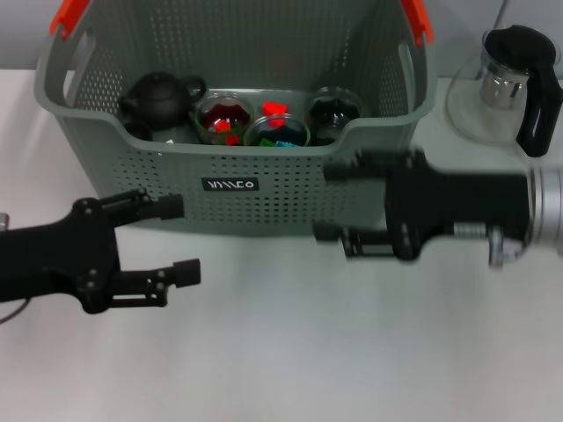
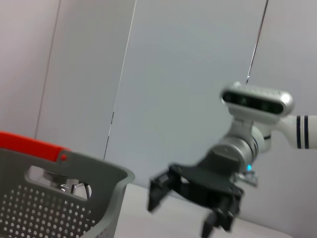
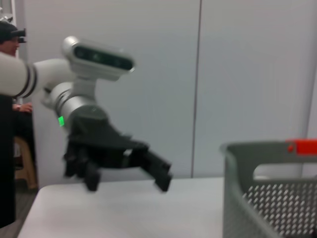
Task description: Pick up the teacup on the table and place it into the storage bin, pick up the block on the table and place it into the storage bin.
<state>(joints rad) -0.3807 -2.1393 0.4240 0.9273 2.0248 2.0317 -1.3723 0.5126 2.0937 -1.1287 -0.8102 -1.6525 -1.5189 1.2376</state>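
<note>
Your storage bin [image 1: 237,167], perforated grey-green plastic, sits at the desk's [image 1: 281,352] far edge, already holding glass teacups [image 1: 225,116] and red blocks [image 1: 275,109]. Both the left gripper [image 1: 179,239] and right gripper [image 1: 339,202] hover before it, jaws released, carrying nothing. Looks finished; next, you'd just park.

The storage bin [image 1: 290,189] is grey-green, with a pattern of small round holes on its walls, orange-red handle tabs [image 1: 69,18] and a black label [image 1: 230,185] with white letters. Inside it, a teapot [image 1: 161,101] is black. The glass cups [image 1: 226,115] hold red and perhaps blue pieces. Far right, a glass pot [image 1: 519,79] has a black handle. The table [image 1: 281,352] is white. Both grippers, left [image 1: 176,239] and right [image 1: 327,200], are black.
</note>
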